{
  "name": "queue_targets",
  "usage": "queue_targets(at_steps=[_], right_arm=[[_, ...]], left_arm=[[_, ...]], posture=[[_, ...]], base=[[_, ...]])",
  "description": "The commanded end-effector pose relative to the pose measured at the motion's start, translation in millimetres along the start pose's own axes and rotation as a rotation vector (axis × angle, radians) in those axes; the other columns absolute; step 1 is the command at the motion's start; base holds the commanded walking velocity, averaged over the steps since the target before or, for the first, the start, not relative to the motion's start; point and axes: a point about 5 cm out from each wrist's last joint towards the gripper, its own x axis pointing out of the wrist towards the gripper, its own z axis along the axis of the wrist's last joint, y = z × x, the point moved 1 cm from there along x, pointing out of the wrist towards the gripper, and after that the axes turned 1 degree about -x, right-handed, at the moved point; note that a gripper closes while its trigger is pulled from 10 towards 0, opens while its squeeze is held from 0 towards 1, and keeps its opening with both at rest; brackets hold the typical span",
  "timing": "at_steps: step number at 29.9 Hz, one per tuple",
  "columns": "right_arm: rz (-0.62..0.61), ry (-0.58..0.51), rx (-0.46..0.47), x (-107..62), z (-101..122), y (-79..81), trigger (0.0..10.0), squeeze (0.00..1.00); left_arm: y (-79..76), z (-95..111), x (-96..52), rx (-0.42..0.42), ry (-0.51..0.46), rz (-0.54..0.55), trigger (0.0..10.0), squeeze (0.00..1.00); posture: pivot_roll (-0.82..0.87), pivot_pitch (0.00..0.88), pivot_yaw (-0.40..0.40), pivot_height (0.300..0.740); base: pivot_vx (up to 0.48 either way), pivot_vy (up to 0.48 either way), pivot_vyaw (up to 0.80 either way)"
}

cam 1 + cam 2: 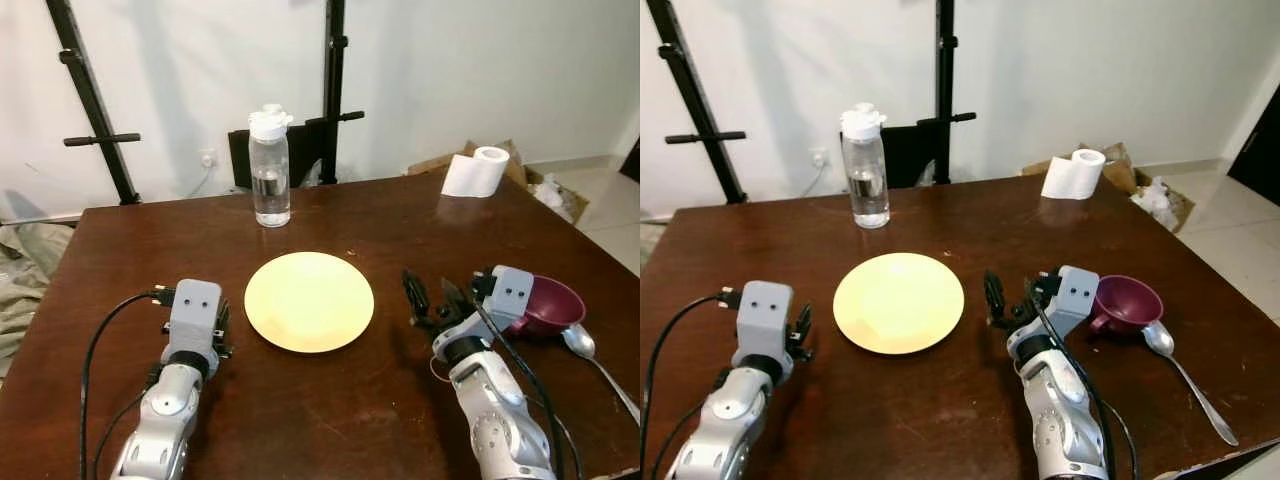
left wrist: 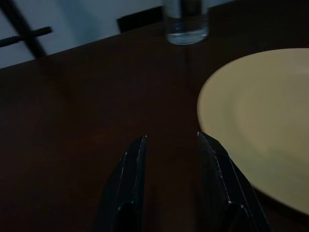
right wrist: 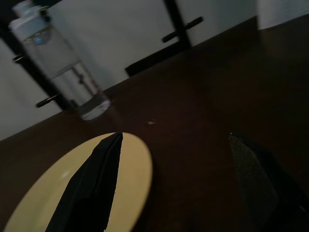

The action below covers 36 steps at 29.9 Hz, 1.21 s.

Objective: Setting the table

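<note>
Round pale-yellow plate (image 1: 309,301) lay centred on dark wooden table (image 1: 330,210), left gripper (image 2: 169,142) just left of it, fingers parted, empty, right gripper (image 3: 176,140) near its right, spread wide, maroon cup (image 1: 548,304) and metal spoon (image 1: 590,355) far right, clear water bottle (image 1: 270,166) beyond.

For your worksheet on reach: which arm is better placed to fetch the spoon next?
Probably the right. The spoon lies at the table's right side, past the bowl, nearer the open right gripper.

I see a pale yellow plate (image 1: 309,301) on the dark brown wooden table (image 1: 330,210), a maroon bowl (image 1: 551,304), a silver spoon (image 1: 590,355), a clear, white-capped water bottle (image 1: 270,166) and a white paper roll (image 1: 476,172).
</note>
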Motion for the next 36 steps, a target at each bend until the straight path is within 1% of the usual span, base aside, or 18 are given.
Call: queue_targets(at_steps=[1,6,13,15,16,17,18,19,21,23,24,26,29,30,31,33,35,36], right_arm=[[-0.026,-0.003,-0.007,-1.2,-1.5,-3.9,10.0,0.0],[-0.03,-0.003,-0.009,-2.0,-1.8,-4.6,10.0,0.0],[-0.006,-0.013,-0.067,-3.1,-0.4,1.7,10.0,0.0],[0.022,-0.02,-0.096,-3.1,1.0,8.1,10.0,0.0],[0.04,-0.033,-0.092,-2.6,4.4,14.0,10.0,0.0],[0.04,-0.033,-0.092,-2.6,4.4,14.0,10.0,0.0],[0.051,-0.05,-0.082,-1.1,9.1,19.3,10.0,0.0],[0.051,-0.05,-0.082,-1.1,9.1,19.3,10.0,0.0],[0.059,-0.075,-0.07,1.5,16.2,23.9,10.0,0.0],[0.063,-0.1,-0.067,3.6,24.1,26.9,10.0,0.0],[0.056,-0.128,-0.063,4.6,33.8,27.0,10.0,0.0],[0.054,-0.134,-0.062,4.6,36.0,27.0,10.0,0.0],[0.04,-0.172,-0.088,6.9,49.9,21.1,10.0,0.0],[0.04,-0.172,-0.088,6.9,49.9,21.1,10.0,0.0],[0.044,-0.177,-0.104,8.8,52.6,21.4,10.0,0.0],[0.055,-0.181,-0.118,10.4,54.4,23.9,10.0,0.0],[0.076,-0.185,-0.131,12.3,56.6,29.0,10.0,0.0],[0.12,-0.193,-0.144,15.6,60.4,39.0,10.0,0.0]], left_arm=[[-0.9,-5.1,2.2,-0.001,0.045,-0.016,10.0,0.0],[0.0,1.5,7.0,-0.001,0.04,-0.029,10.0,0.0],[6.2,10.7,13.7,0.127,0.037,-0.127,10.0,0.0],[6.4,15.5,13.8,0.225,0.013,-0.239,10.0,0.0],[7.8,20.0,14.6,0.322,-0.014,-0.304,10.0,0.0],[7.8,20.0,14.6,0.322,-0.014,-0.304,10.0,0.0],[7.3,23.2,15.9,0.451,-0.039,-0.377,10.0,0.0],[7.3,23.2,15.9,0.451,-0.039,-0.377,10.0,0.0],[5.3,25.9,17.0,0.602,-0.063,-0.483,10.0,0.0],[12.2,33.5,21.3,0.63,-0.064,-0.513,10.0,0.0],[28.3,44.4,26.0,0.606,-0.052,-0.503,10.0,0.0],[32.0,46.8,26.6,0.601,-0.049,-0.501,10.0,0.0],[49.5,55.1,42.2,0.083,0.074,-0.378,10.0,0.0],[49.5,55.1,42.2,0.083,0.074,-0.378,10.0,0.0],[47.3,51.5,45.9,-0.027,0.116,-0.371,10.0,0.0],[44.5,47.3,48.8,-0.077,0.152,-0.362,10.0,0.0],[40.9,43.1,52.4,-0.117,0.183,-0.359,10.0,0.0],[34.0,41.8,58.1,-0.184,0.216,-0.366,10.0,0.0]], posture=[[-0.01,0.043,0.066,0.74],[-0.01,0.05,0.067,0.74],[0.0,0.065,0.069,0.74],[0.0,0.072,0.071,0.74],[0.01,0.094,0.077,0.74],[0.01,0.094,0.077,0.74],[0.01,0.106,0.079,0.74],[0.01,0.106,0.079,0.74],[0.02,0.119,0.086,0.74],[0.01,0.14,0.097,0.74],[0.01,0.162,0.107,0.74],[0.01,0.162,0.107,0.74],[0.02,0.204,0.116,0.74],[0.02,0.204,0.116,0.74],[0.02,0.214,0.118,0.74],[0.01,0.229,0.12,0.74],[0.01,0.238,0.12,0.74],[0.0,0.256,0.121,0.74]], base=[[0.0,0.0,0.0],[0.0,0.0,0.0],[0.0,0.0,0.0],[0.0,0.0,0.0],[0.0,0.0,0.0],[0.0,0.0,0.0],[0.0,0.0,0.0],[0.0,0.0,0.0],[0.0,0.0,0.0],[0.0,0.0,0.0],[0.0,0.0,0.0],[0.0,0.0,0.0],[0.0,0.0,0.0],[0.0,0.0,0.0],[0.0,0.0,0.0],[0.0,0.0,0.0],[0.0,0.0,0.0],[0.0,0.0,0.0]])
